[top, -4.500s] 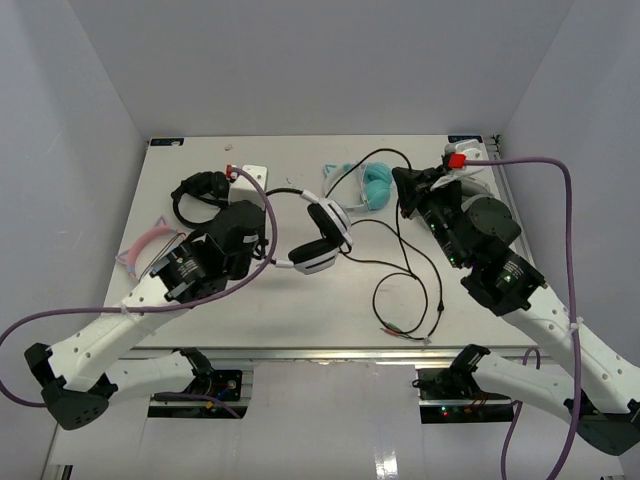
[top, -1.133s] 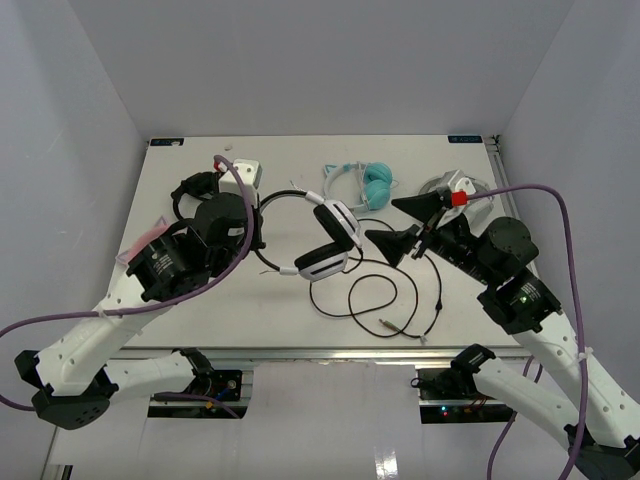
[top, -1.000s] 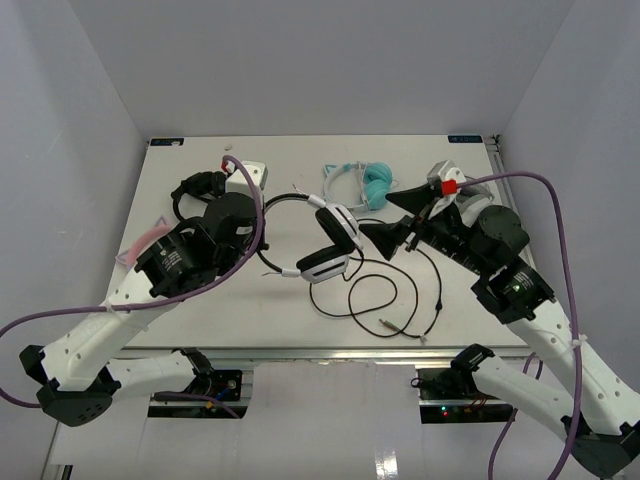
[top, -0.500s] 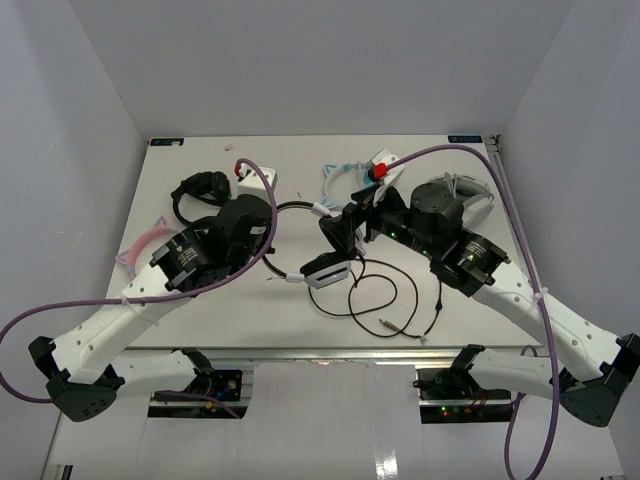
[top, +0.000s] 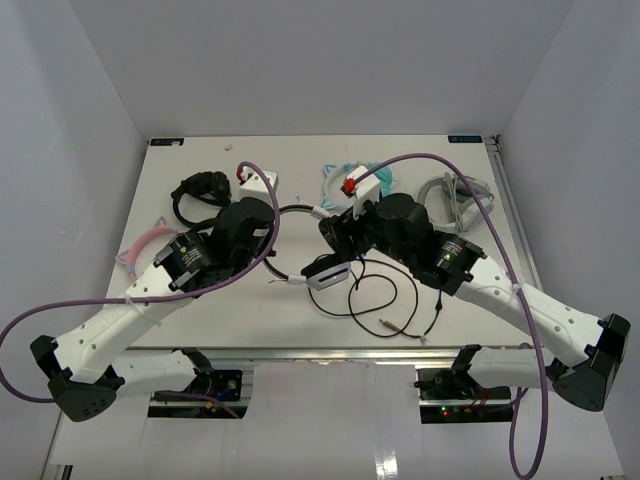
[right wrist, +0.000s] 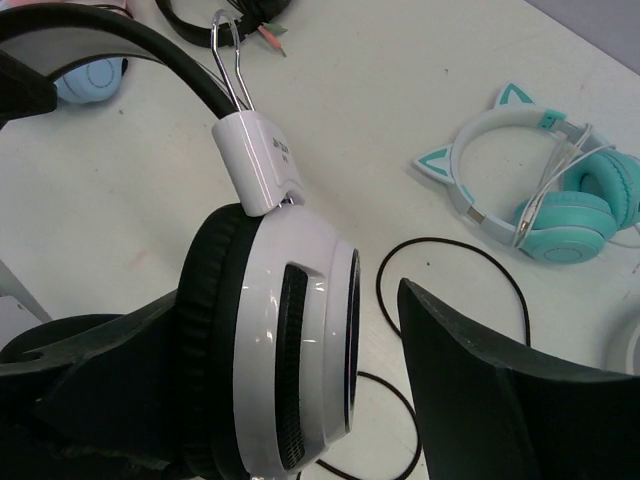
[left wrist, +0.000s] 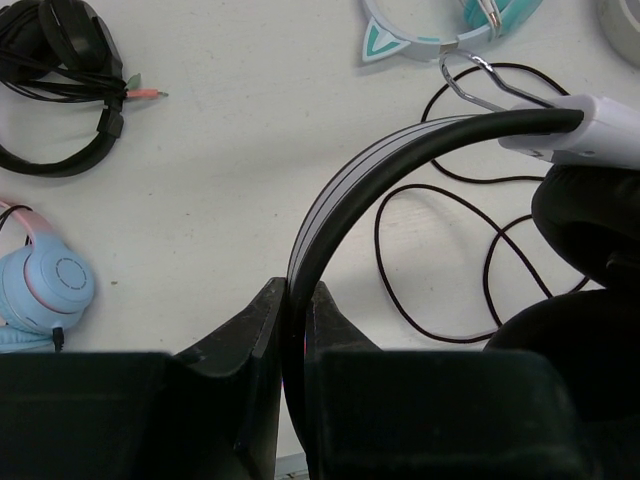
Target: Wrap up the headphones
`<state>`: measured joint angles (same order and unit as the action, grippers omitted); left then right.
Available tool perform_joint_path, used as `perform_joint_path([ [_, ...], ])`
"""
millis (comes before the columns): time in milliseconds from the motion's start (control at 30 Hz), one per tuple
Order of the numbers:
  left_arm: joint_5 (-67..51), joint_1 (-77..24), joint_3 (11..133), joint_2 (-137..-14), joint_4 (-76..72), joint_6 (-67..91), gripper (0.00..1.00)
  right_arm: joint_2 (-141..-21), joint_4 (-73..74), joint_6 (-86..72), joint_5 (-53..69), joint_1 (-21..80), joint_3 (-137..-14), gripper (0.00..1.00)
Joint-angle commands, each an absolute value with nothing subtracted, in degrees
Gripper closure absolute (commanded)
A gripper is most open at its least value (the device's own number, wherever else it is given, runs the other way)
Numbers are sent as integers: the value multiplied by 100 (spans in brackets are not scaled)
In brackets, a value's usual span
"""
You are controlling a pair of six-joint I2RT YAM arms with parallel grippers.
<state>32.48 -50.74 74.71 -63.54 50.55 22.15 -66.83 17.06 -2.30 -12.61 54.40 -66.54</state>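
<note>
White tabletop [top: 300,170] spans the floor between pale walls. Over its middle are the white over-ear headphones with black-ringed cups [top: 322,272], held by the left gripper [left wrist: 297,300], whose jaws are pinched tight on the black headband. The right gripper [right wrist: 290,300] has its jaws spread wide on either side of one ear cup, with a gap showing on one side. The thin black cable [left wrist: 377,245] lies looped on the table. Teal cat-ear headphones [right wrist: 560,190] and small black headphones [left wrist: 50,60] lie farther back.

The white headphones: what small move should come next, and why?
Probably closing the right fingers on the ear cup: they stand open either side of it, while the left fingers pinch the headband. The cable lies loose on the table.
</note>
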Motion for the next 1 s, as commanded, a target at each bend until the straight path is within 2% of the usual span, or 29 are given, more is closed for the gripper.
perform_joint_path([
  [0, 3122, -5071, 7460, -6081, 4494, 2407, 100, -6730, 1775, -69, -1637, 5484, -6629, 28],
  [67, 2968, -5079, 7389, -6018, 4410, 2352, 100, -6780, 1783, -62, -1634, 5484, -6627, 36],
  [233, 2594, -5071, 7121, -5759, 3908, 2113, 100, -6845, 1784, -86, -1514, 5485, -6670, 91],
  [367, 2779, -5075, 7250, -5872, 4166, 2060, 97, -6852, 1837, -109, -1573, 5484, -6802, 92],
  [467, 2895, -5077, 7402, -6043, 4399, 2106, 82, -6838, 1834, -106, -1629, 5493, -6892, 92],
  [600, 2951, -5071, 7427, -6116, 4481, 2118, 65, -6855, 1862, -106, -1574, 5501, -7028, 92],
  [800, 3085, -5071, 7503, -6336, 4623, 2062, 58, -6948, 2013, -55, -1611, 5527, -7236, 92],
  [967, 2988, -5076, 7498, -6540, 4647, 1971, 58, -7022, 2074, -48, -1630, 5528, -7300, 92],
])
